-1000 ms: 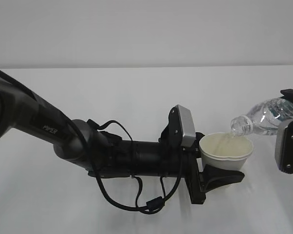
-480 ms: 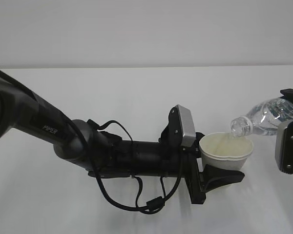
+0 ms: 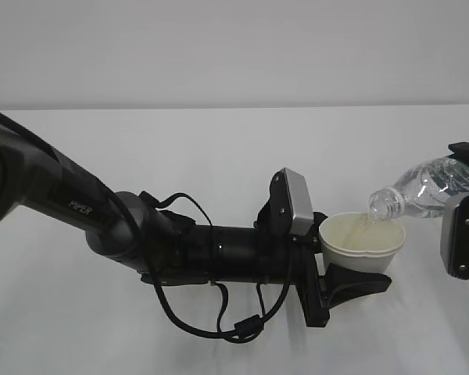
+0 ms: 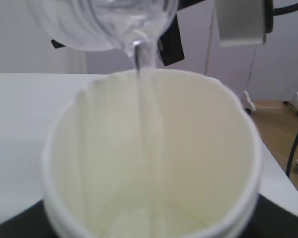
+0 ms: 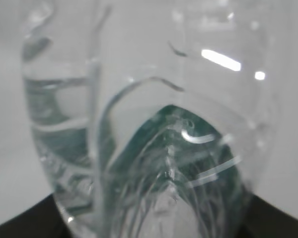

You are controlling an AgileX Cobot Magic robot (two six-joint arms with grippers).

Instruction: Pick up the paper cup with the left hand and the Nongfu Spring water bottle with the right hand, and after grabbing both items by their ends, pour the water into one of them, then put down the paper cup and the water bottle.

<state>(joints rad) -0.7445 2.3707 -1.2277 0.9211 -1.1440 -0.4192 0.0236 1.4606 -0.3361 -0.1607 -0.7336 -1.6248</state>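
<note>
cup: white paper cup [image 3: 363, 244], rolled rim, cream inside, centre-right above table [image 3: 219, 156]
water: thin clear stream [image 4: 139, 64] drops in at rim's 12 o'clock
bottle: clear ribbed plastic bottle [image 3: 422, 187], tilted, mouth at cup's 1 o'clock
left hand: gripper [image 3: 352, 283] part-open, clamped on cup base; arm [image 3: 78, 205] reads "PIPER"
right hand: gripper [image 3: 465, 219] at 3 o'clock, part-open, gripping bottle end

The cup [image 3: 363, 242] was white outside and cream inside, the ribbed bottle [image 3: 426, 187] clear with a green tinge, both arms black, and the worktop [image 3: 219, 156] white.
</note>
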